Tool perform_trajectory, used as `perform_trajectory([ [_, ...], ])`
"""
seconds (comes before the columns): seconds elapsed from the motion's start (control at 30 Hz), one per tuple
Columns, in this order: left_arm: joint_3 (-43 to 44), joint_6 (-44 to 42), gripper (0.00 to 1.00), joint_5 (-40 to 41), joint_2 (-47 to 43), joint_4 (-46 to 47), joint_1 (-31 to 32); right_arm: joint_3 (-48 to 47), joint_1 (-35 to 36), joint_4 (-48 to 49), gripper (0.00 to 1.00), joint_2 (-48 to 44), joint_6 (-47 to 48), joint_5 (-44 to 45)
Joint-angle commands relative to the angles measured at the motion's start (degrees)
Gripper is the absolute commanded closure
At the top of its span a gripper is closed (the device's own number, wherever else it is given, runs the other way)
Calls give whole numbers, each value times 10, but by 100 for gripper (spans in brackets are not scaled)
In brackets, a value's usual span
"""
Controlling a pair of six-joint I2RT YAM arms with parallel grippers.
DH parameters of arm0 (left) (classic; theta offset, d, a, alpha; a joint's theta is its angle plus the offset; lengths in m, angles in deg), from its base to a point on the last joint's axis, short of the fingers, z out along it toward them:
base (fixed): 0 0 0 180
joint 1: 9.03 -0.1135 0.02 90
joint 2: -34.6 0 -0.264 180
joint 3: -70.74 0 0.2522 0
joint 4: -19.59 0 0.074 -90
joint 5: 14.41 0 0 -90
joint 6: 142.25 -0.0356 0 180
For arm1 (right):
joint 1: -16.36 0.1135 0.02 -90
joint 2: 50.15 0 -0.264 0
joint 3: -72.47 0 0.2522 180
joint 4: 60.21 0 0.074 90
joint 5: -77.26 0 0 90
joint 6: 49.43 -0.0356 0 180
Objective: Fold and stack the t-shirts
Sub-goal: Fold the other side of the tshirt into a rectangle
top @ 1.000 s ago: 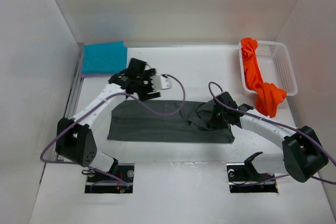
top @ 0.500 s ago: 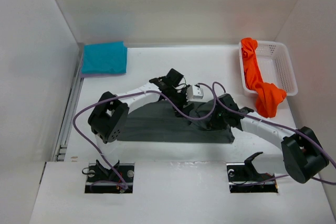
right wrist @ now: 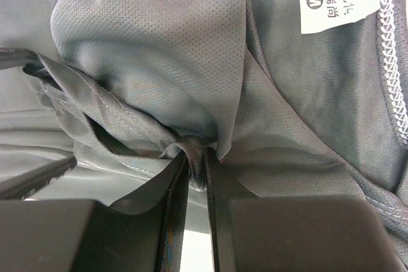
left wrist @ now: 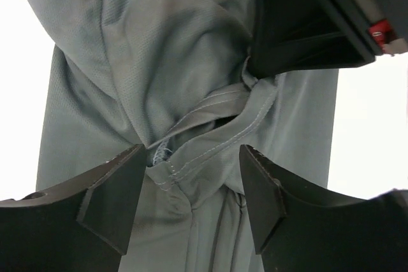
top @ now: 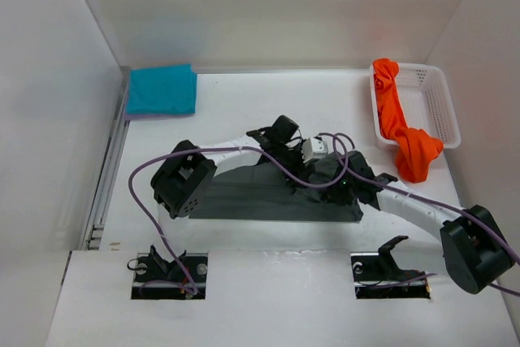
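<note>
The dark grey t-shirt lies as a long folded strip across the middle of the table. My right gripper is shut on a bunched pinch of its cloth near the strip's right end. My left gripper hovers open just beside it, its fingers either side of a stitched hem fold without clamping it. A teal t-shirt lies folded at the back left, with a lavender edge showing under it. The orange t-shirt hangs out of the basket.
A white mesh basket stands at the back right against the wall. White walls close in the left, back and right sides. The two arms meet close together over the grey shirt's right half, purple cables looping above it.
My left arm has swung from the back left, near the teal shirt, across to the right over the grey shirt, ending next to my right gripper. Its jaws have narrowed a little. The right arm barely moved.
</note>
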Motion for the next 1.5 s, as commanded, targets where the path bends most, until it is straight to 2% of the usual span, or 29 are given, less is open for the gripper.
perform_trajectory([
  [0.0,21,16,42,2,7,26,-1,2,-2,45,80,-12,-12,-7],
  [0.27,24,15,43,35,19,47,-17,-6,-2,51,80,-1,-12,-12],
  [0.33,22,6,45,32,19,41,-17,-6,-2,51,82,4,-12,-14],
  [0.4,20,0,54,31,20,34,-14,-6,-2,51,85,4,-12,-15],
  [0.57,15,3,87,24,19,27,-14,-13,-3,42,94,0,-8,-15],
  [0.7,21,-1,98,24,10,9,-21,-28,0,21,97,-10,-4,-13],
  [0.83,31,-6,100,19,-9,-20,-28,-42,1,-14,98,-38,-4,0],
  [1.17,26,-20,100,-12,-51,-85,-29,-29,22,-133,98,-177,-41,29],
  [1.33,14,-33,100,-19,-58,-102,-25,-14,38,-114,97,-169,-59,14],
  [1.47,3,-65,98,-15,-59,-117,-19,7,48,-85,93,-143,-64,14],
])
